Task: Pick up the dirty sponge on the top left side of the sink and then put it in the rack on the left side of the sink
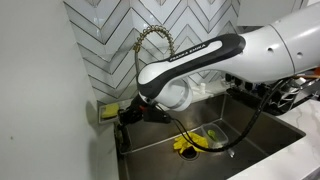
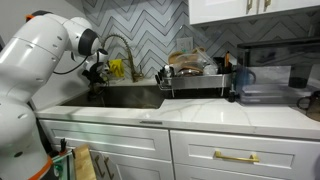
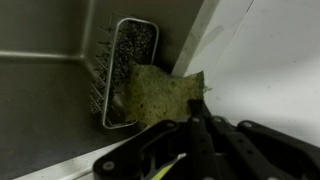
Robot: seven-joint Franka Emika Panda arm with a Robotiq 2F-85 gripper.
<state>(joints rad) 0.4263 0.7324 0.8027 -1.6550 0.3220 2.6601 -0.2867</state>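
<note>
At the sink's [image 1: 265, 138] 9 o'clock edge, your gripper [image 3: 198, 120] is clamped shut on a corner of the dirty sponge [image 3: 160, 95], which overlaps the rack [image 3: 130, 45] at its 10 o'clock, so pickup looks done and only lowering and release remain.

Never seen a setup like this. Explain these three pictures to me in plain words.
It is a white robot arm with a gripper working at a kitchen sink. Two pictures come from cameras standing in the room; the third from a camera on the arm's wrist. The gripper is shut and seems to pinch the edge of the dirty sponge, over a small steel rack at the sink's edge. A yellow rubber glove lies in the basin; a silver dish rack stands on the counter.
</note>
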